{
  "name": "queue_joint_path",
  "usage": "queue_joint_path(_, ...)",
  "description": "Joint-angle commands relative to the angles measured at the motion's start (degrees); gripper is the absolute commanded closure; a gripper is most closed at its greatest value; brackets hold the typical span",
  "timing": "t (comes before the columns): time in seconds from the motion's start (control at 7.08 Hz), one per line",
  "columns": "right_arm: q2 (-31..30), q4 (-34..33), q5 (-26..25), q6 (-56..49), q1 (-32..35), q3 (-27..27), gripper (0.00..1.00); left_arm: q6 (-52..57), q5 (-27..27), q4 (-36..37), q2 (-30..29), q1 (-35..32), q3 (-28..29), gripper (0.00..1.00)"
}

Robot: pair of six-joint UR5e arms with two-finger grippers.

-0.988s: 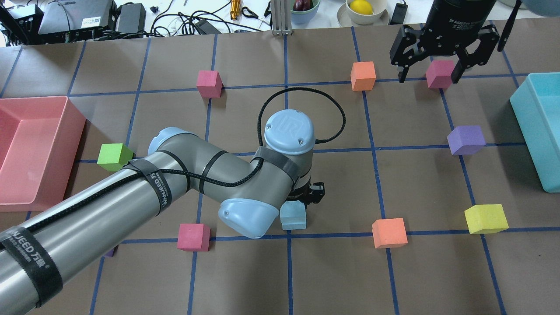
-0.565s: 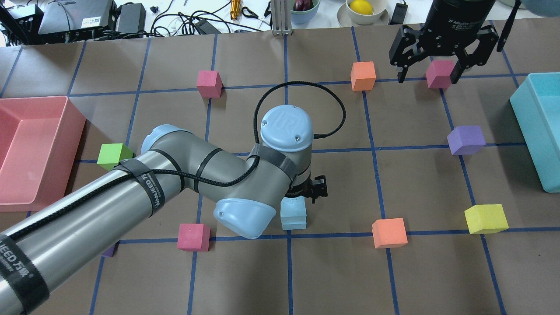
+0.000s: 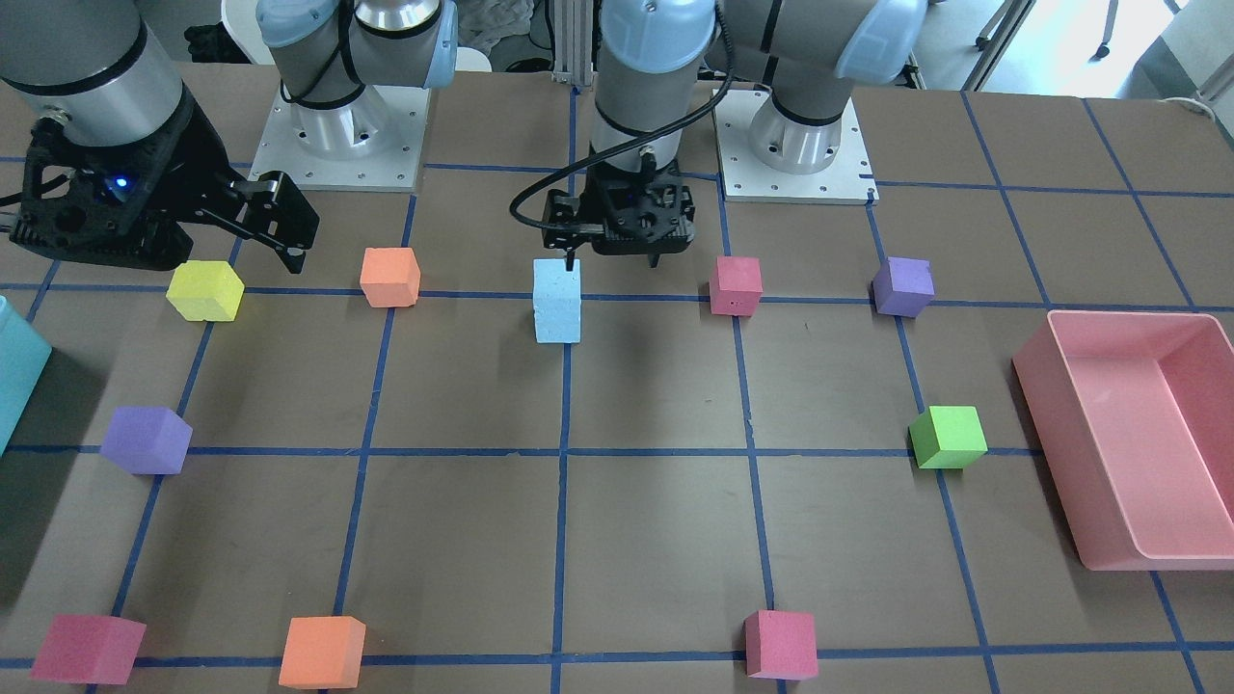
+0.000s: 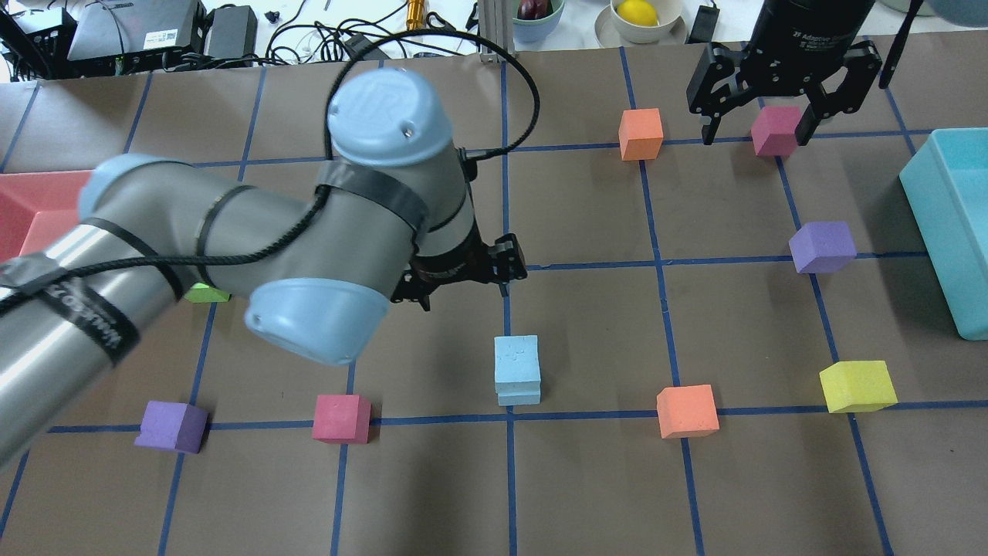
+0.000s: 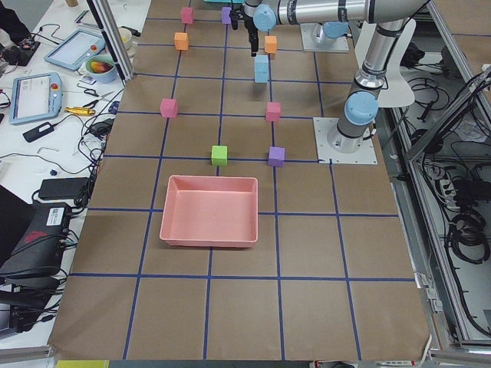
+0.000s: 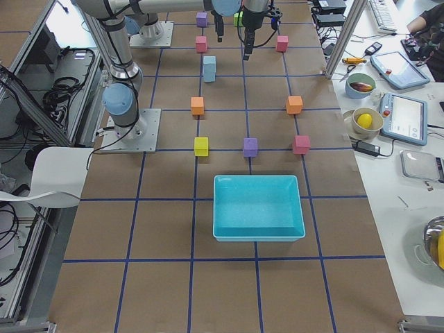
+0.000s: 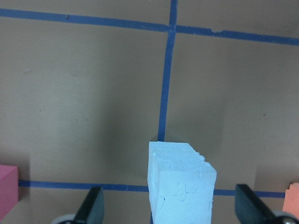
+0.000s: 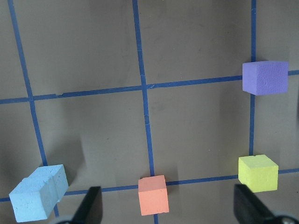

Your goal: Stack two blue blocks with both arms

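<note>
The two blue blocks stand stacked on a tape crossing, the top block [image 4: 517, 361] on the bottom block [image 4: 519, 398], slightly offset. The stack also shows in the front view [image 3: 557, 301] and the left wrist view [image 7: 181, 186]. My left gripper [image 4: 459, 284] is open and empty, raised above the stack and a little beyond it, away from the robot's base. My right gripper [image 4: 754, 137] is open and empty, hovering high over the table to the right of the stack. The stack shows at the lower left of the right wrist view [image 8: 37, 198].
A pink bin [image 4: 23, 201] sits at the left edge and a teal bin [image 4: 953, 232] at the right edge. Near the stack are a pink cube [image 4: 341, 418] and an orange cube [image 4: 687, 411]. Yellow [image 4: 857, 386] and purple [image 4: 822, 247] cubes lie further right.
My left gripper was down at the top blue block; it has risen and moved away, leaving the stack standing alone. The right arm has hardly moved.
</note>
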Motion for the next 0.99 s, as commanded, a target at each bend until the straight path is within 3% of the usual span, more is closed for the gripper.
queue_joint_path(0.0,-0.4,0.0,0.2,-0.2,0.5,-0.1,0.0,6.4,-1.1,-9.3,3.4,9.5,7.4,0.0)
queue_joint_path(0.56,-0.3,-0.2,0.1,-0.2,0.3,0.0,0.0,16.1,0.9,-13.0,4.1,18.9,11.6,0.0)
queue_joint_path(0.85,-0.4,0.0,0.1,-0.1,0.5,0.1,0.0,17.1,1.0,-12.8,4.2,19.9,11.6,0.0)
